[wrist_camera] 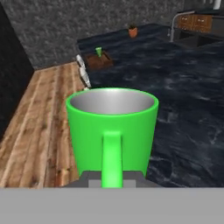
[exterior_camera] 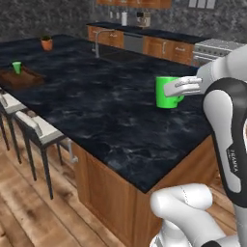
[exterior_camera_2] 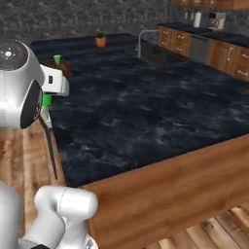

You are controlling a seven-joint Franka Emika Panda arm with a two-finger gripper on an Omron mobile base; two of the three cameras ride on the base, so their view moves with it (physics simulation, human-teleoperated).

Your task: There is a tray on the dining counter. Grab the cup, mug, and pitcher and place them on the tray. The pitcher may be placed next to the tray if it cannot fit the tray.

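My gripper (exterior_camera: 174, 89) is shut on the body of the bright green mug (exterior_camera: 165, 92), holding it upright above the black dining counter (exterior_camera: 111, 111). In the hand view the mug (wrist_camera: 111, 124) is close up, its handle pointing back at my gripper (wrist_camera: 112, 177). A sliver of the mug (exterior_camera_2: 46, 100) peeks past the arm in the right base view. Far off at the counter's left end lies the brown tray (exterior_camera: 21, 78) with the green cup (exterior_camera: 17, 67) standing in it; tray (wrist_camera: 99, 62) and cup (wrist_camera: 99, 51) also appear ahead of the hand. The pitcher is out of view.
An orange plant pot (exterior_camera: 47, 44) stands at the far corner of the counter. A faucet (exterior_camera: 98, 41) and sink sit at its back. Stools (exterior_camera: 36, 126) line the left edge over a wooden floor. A stove (exterior_camera: 214, 48) is behind the arm.
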